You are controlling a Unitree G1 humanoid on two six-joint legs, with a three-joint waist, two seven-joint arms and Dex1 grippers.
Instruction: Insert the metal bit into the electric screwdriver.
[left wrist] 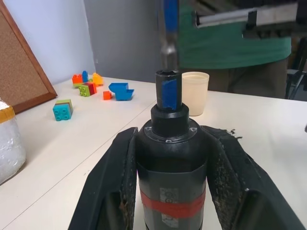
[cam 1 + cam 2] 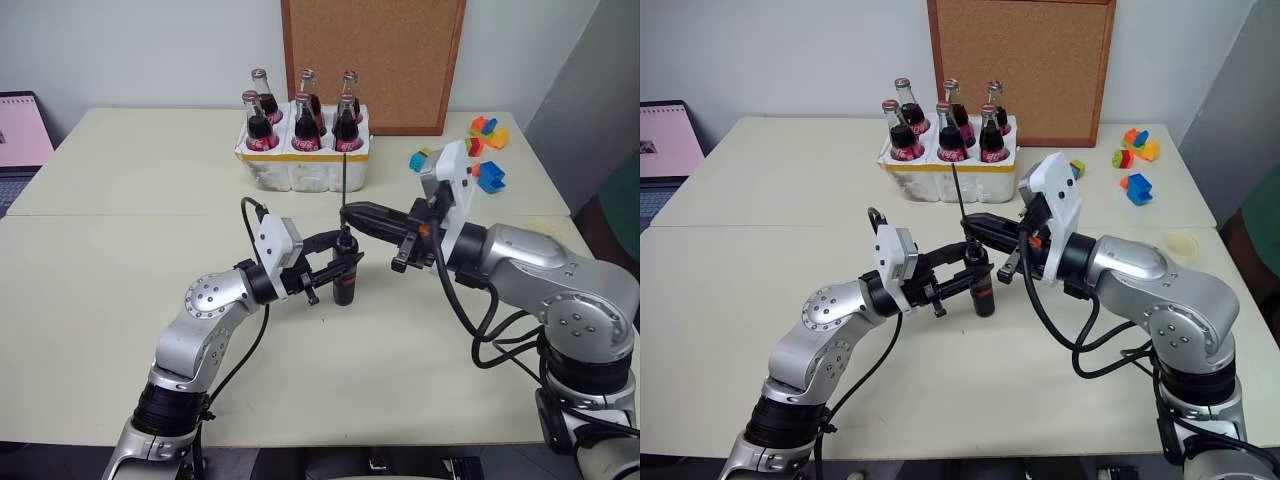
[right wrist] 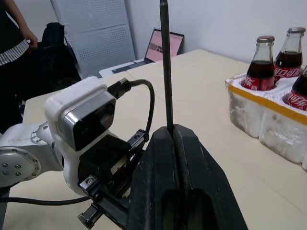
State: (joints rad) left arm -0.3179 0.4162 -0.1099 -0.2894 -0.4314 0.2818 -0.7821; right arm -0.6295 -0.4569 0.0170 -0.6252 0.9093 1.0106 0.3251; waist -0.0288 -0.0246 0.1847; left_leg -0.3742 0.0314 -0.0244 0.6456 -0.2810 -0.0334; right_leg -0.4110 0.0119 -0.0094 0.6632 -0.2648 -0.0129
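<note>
Right now I'm at alignment: my left gripper (image 2: 335,262) is clamped on the electric screwdriver (image 2: 345,280), upright above the table (image 2: 120,290), and my right gripper (image 2: 352,213) pinches the metal bit (image 2: 344,180) just above its nose. Next I'd lower the bit straight into the socket. Behind, a white crate (image 2: 300,165) holds six cola bottles (image 2: 305,120).

Two head cameras look forward and down from high up, far enough to see the whole tabletop (image 2: 120,300). Both see the same bottles (image 2: 305,125) and toy blocks (image 2: 488,130). The left wrist camera sits very close behind the left gripper (image 1: 170,158). The right wrist camera looks along the right gripper (image 3: 172,163).
</note>
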